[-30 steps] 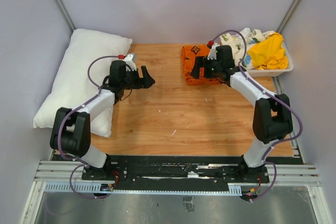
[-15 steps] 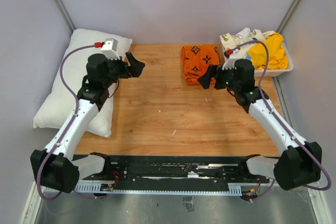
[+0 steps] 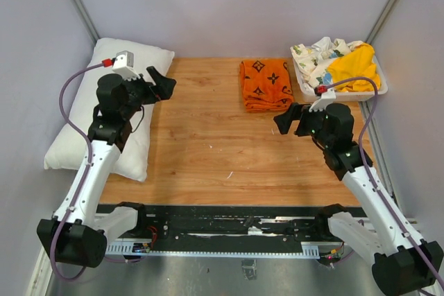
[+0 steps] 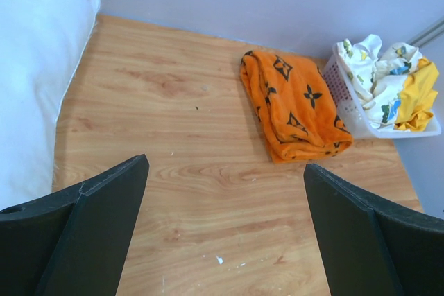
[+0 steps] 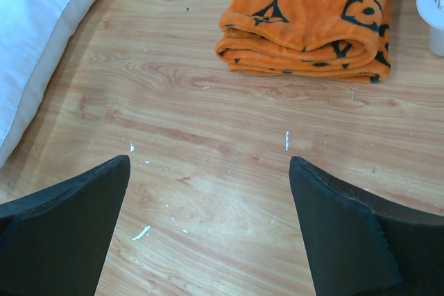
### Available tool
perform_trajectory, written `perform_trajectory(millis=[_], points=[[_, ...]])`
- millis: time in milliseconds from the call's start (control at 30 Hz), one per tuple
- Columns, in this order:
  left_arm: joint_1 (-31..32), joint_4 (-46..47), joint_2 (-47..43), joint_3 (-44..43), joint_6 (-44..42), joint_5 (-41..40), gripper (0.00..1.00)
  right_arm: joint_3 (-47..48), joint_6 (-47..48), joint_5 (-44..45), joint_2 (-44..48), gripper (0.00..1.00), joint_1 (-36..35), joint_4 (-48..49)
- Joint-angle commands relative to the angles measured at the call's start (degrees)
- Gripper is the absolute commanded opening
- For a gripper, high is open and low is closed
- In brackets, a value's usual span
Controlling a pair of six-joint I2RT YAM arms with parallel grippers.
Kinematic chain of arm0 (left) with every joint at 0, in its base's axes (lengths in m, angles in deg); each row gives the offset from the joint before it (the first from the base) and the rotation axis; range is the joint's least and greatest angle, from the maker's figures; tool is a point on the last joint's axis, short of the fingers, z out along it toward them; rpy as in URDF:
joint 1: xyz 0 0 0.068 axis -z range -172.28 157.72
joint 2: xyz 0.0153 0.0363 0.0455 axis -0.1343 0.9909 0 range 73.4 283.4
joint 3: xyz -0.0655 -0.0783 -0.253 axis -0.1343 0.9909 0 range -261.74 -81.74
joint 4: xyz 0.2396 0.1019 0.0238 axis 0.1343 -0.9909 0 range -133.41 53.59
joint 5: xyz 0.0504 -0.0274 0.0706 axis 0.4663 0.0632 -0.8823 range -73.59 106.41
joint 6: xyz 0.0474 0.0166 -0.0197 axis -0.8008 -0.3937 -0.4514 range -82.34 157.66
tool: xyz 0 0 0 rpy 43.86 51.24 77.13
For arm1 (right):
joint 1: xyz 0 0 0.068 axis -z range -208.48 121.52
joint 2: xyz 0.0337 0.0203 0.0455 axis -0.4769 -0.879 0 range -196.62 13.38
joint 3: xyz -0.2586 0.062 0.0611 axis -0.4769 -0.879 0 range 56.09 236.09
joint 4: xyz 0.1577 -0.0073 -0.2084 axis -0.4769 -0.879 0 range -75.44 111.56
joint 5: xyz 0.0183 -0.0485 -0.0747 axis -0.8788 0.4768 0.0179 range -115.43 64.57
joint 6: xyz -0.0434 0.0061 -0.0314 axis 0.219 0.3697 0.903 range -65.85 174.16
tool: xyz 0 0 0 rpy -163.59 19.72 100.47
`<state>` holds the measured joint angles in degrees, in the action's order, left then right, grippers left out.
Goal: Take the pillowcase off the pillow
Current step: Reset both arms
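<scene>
left arm (image 3: 87, 175): white links, black joints, grey camera block (image 3: 123, 59) at wrist, upper left | left cable (image 3: 64, 95): purple, red plug (image 3: 106, 63) | right arm (image 3: 371, 192): same white links, black joints, lower right | right cable (image 3: 374, 86): purple, red plug (image 3: 320, 91) | fingers (image 4: 90, 233): matte black wedges | bases (image 3: 73, 240): black, bottom corners

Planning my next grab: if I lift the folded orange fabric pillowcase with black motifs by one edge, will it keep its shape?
Probably not. The folded orange fabric pillowcase lies in soft rounded layers, so it would likely unfold and droop. Its fuzzy-looking surface should resist slipping. Pushed across the wooden table, it may bunch rather than slide.
</scene>
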<state>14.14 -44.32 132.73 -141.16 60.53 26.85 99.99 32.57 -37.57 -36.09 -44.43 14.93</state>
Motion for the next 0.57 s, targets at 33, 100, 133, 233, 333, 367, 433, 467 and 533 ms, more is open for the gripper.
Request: perform_trajectory(millis=[33,100,133,233,333,367,433,467,533], points=[[-0.5,0.9,0.1,0.3,-0.7,-0.5,0.99,-0.5,1.2,2.4,-1.6,0.98,1.0,-1.4],[-0.5,0.8,0.0,0.4,-1.0,-1.1,0.99,-0.9,1.3,3.6,-2.1,0.98,0.9,-1.1],[-0.5,0.8,0.1,0.3,-1.0,-0.9,0.99,-1.1,1.3,4.1,-2.4,0.98,1.0,-0.7],[-0.5,1.6,-0.2,0.5,-0.8,-0.6,0.99,-1.0,1.7,3.8,-3.9,0.98,0.9,0.3],[-0.5,3.2,-0.7,1.1,0.7,-0.4,0.99,-0.1,2.4,4.7,-6.1,0.98,1.0,-0.6],[-0.5,3.4,-0.7,1.0,1.0,-0.2,0.99,0.0,2.4,4.8,-6.6,0.98,1.0,-0.9],[-0.5,3.0,-0.4,0.1,1.4,0.1,0.99,-0.7,1.8,5.3,-7.2,0.98,1.0,-0.3],[-0.5,3.0,-0.4,-0.4,2.1,0.0,0.99,-1.2,1.9,5.3,-7.6,0.98,0.9,0.5],[-0.5,4.1,-0.4,-0.6,4.2,0.4,0.99,-1.0,2.4,5.2,-8.4,0.98,1.0,0.4]])
